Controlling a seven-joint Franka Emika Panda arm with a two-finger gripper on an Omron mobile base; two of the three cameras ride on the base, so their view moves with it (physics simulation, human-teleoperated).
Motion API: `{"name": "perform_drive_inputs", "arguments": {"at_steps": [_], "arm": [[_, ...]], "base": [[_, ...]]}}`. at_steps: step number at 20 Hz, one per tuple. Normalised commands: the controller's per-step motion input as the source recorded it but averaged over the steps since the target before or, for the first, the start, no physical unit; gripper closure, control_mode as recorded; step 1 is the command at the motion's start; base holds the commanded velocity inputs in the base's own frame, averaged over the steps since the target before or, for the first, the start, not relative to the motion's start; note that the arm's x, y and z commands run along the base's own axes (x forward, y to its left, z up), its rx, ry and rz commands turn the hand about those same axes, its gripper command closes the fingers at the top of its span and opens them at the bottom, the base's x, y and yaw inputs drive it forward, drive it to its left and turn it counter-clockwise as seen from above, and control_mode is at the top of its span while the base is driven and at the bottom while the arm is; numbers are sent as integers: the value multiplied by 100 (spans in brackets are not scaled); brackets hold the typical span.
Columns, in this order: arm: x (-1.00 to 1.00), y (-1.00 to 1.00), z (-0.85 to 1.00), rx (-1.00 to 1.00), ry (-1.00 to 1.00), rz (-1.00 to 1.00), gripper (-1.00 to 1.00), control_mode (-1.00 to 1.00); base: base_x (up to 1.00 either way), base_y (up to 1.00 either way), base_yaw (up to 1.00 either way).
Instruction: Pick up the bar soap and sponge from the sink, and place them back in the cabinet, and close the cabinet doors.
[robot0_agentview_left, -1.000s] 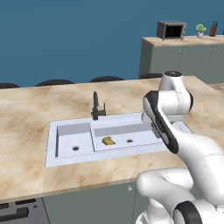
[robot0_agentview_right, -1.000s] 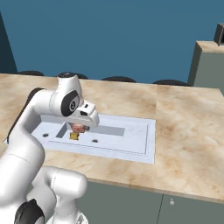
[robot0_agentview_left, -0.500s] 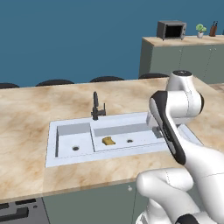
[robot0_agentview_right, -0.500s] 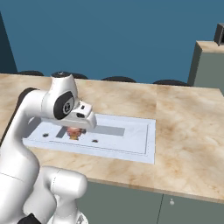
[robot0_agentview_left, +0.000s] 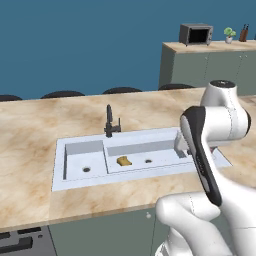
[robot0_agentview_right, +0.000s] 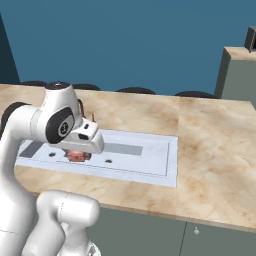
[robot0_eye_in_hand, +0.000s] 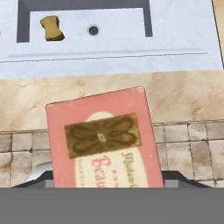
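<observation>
While the soap sits large in the hand view, its pinkish-red flat block shows a paler face with a brown ornamental label and printed script. It rises from the bottom edge where the hand's fingertips would be, so the hand appears closed on it; the fingertips themselves show on either side of the block. From the right base view a pinkish patch shows just under the hand's white body, above the sink's left part.

Sponge: small mustard-brown block, rough-edged, lying in the longer basin near its left end, beside a round drain. Same sponge in the hand view, well apart from the soap.

Sink: pale grey-white, rectangular, two basins, small one on the left. Thin black faucet stands on the back rim.

Worktop: beige marbled stone, smooth, over grey-green lower fronts. Blue wall behind. Farther back, a second counter carries a microwave and a small potted plant. Tiled floor below the worktop edge in the hand view.
</observation>
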Motion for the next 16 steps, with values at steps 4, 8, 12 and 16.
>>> {"name": "perform_drive_inputs", "arguments": {"at_steps": [4,8,12,16], "arm": [[-15,0,14,0,-3,0,100,-100],[-9,0,11,0,-3,0,100,100],[0,0,0,0,0,0,100,100],[0,0,0,0,0,0,100,100]], "base": [[0,0,0],[-13,0,0],[-40,-5,-2],[-61,-18,-12]]}}
